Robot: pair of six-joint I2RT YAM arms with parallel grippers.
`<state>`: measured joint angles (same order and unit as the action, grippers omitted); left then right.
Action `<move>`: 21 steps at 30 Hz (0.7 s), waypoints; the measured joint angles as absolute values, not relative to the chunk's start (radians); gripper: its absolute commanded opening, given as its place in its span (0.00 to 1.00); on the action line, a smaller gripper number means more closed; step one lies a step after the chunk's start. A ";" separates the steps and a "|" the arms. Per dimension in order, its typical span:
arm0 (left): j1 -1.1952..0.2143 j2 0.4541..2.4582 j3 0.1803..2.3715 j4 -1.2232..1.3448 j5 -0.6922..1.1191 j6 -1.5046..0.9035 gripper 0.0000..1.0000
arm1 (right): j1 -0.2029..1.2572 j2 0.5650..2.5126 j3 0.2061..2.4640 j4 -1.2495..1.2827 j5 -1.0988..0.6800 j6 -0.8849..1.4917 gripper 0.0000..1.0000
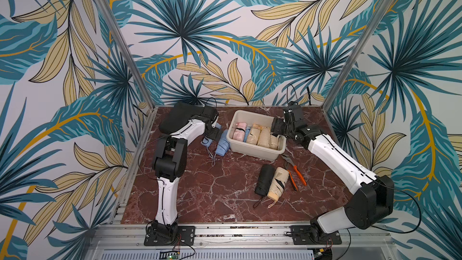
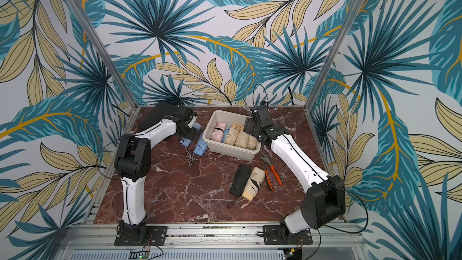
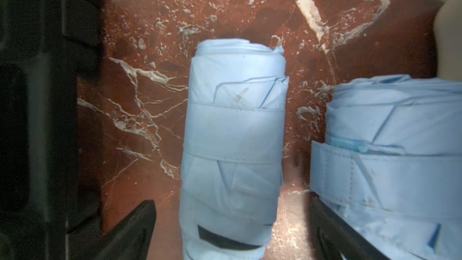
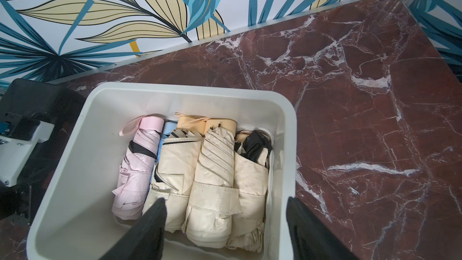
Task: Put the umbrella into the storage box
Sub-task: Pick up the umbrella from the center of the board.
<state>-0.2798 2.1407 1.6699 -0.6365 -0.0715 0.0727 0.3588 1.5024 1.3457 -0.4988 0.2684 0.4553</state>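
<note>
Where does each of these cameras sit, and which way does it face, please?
Top views: high behind the arm bases, looking down toward the back wall; left arm and right arm show whole over the table.
Left wrist: on the left arm, facing down at a blue umbrella framed by the open left gripper.
Right wrist: on the right arm, looking into the storage box past the open right gripper.
Shared: right wrist and both top views show the storage box and its pink umbrella.
</note>
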 measured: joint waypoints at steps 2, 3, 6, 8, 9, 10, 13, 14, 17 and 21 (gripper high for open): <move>-0.280 2.157 1.685 -0.638 -0.076 0.078 0.91 | 0.359 1.502 1.346 -0.499 0.269 0.455 0.77; -0.280 2.165 1.689 -0.637 -0.082 0.082 0.89 | 0.359 1.502 1.346 -0.499 0.269 0.455 0.77; -0.280 2.179 1.689 -0.639 -0.093 0.087 0.84 | 0.359 1.502 1.346 -0.498 0.269 0.455 0.77; -0.280 2.188 1.689 -0.640 -0.095 0.092 0.81 | 0.359 1.502 1.346 -0.498 0.269 0.455 0.77; -0.280 2.192 1.689 -0.643 -0.096 0.095 0.79 | 0.359 1.502 1.346 -0.496 0.268 0.455 0.77; -0.280 2.195 1.689 -0.644 -0.097 0.097 0.77 | 0.359 1.502 1.346 -0.495 0.268 0.455 0.77; -0.279 2.200 1.689 -0.649 -0.097 0.102 0.68 | 0.359 1.502 1.346 -0.492 0.268 0.455 0.77; -0.279 2.200 1.689 -0.651 -0.097 0.102 0.65 | 0.359 1.502 1.346 -0.491 0.268 0.455 0.77; -0.279 2.200 1.689 -0.653 -0.097 0.107 0.58 | 0.359 1.502 1.346 -0.491 0.268 0.455 0.77; -0.279 2.184 1.665 -0.636 -0.102 0.114 0.52 | 0.359 1.500 1.346 -0.491 0.268 0.455 0.77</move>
